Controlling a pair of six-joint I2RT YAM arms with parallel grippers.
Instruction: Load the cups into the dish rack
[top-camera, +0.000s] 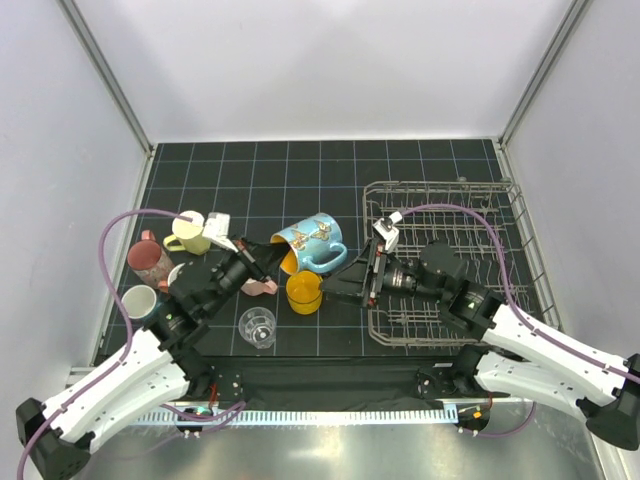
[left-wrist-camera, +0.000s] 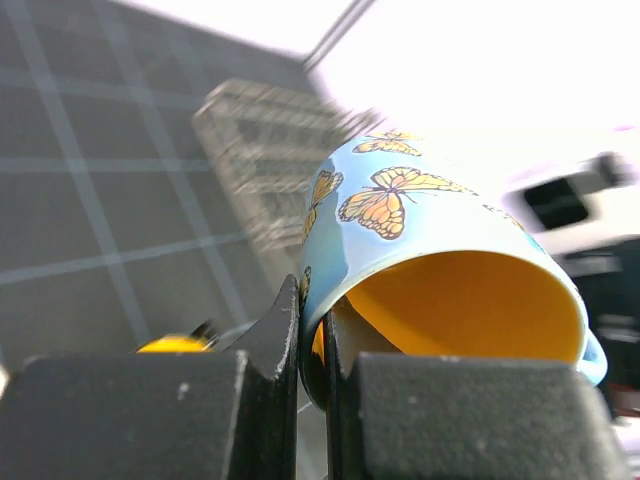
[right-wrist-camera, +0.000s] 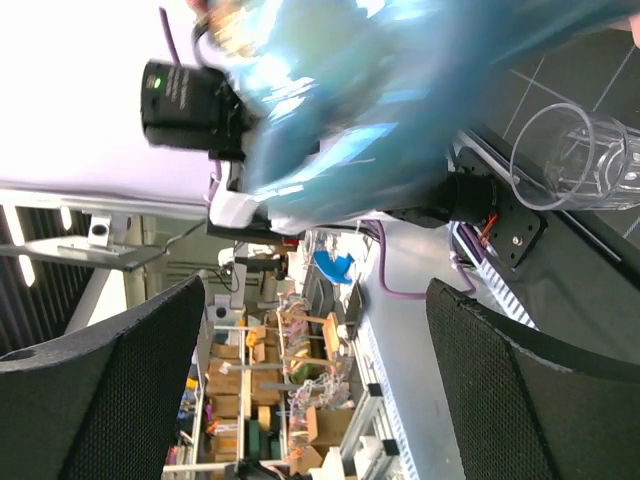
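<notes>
My left gripper (top-camera: 268, 262) is shut on the rim of the blue butterfly mug (top-camera: 312, 240), one finger inside its orange interior, and holds it tilted above the mat. In the left wrist view the jaws (left-wrist-camera: 320, 330) pinch the mug wall (left-wrist-camera: 420, 230). My right gripper (top-camera: 336, 283) is open and empty just right of that mug, in front of the wire dish rack (top-camera: 500, 215). In the right wrist view its fingers (right-wrist-camera: 315, 380) stand wide apart below the blurred blue mug (right-wrist-camera: 400, 90). An orange-yellow mug (top-camera: 303, 292) and a clear tumbler (top-camera: 257, 327) stand below.
A pale yellow mug (top-camera: 188, 235), a maroon mug (top-camera: 150, 262) and a white mug (top-camera: 140, 302) stand at the left. A pink mug (top-camera: 263, 287) shows partly under my left gripper. The tumbler also shows in the right wrist view (right-wrist-camera: 575, 155). White walls enclose the mat.
</notes>
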